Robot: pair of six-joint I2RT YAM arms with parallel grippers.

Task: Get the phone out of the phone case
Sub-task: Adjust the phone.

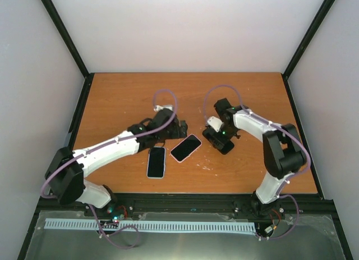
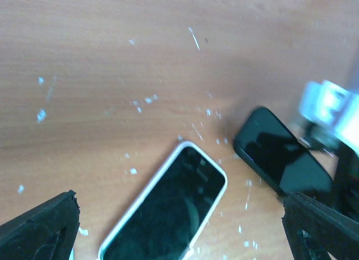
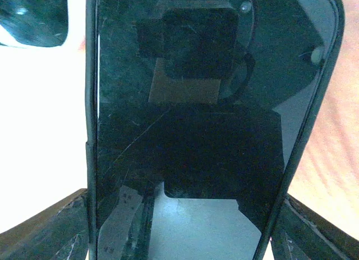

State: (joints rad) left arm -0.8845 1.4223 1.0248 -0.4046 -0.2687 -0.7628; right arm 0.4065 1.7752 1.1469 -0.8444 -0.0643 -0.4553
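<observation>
One dark phone is sitting at the right gripper, just off table centre toward 3 o'clock. Right wrist view is showing its glass filling the frame, with fingers flanking both long edges. Can't tell whether they're bearing on it or only straddling it. A darker band is running down its left edge. I'm reading that as the case, not yet off, but that's a judgement. Left gripper is hovering spread wide, pinching nothing, at 11 o'clock of the angled slab.

What I'm suggesting for the step:
- Right should be clamping the case by its long sides, low on the rim and off the glass.
- Left should be coming in at one corner, peeling the lip there first, then working along the edge.
- Go light on the clamp, since squeezing is likely making the case grip harder.
- Work close over the table, so a slip isn't becoming a drop.

Counting:
- Arms: 2, grippers: 2.
- Phone-shaped slabs: 3. That's the dark one plus two light-rimmed ones lying flat, screens up.
- The angled slab is lying at 9 o'clock of the right gripper, and the near slab at 8 o'clock of the angled one. Can't tell whether those two are cased phones.
- White flecks on the wood: too many to count.
</observation>
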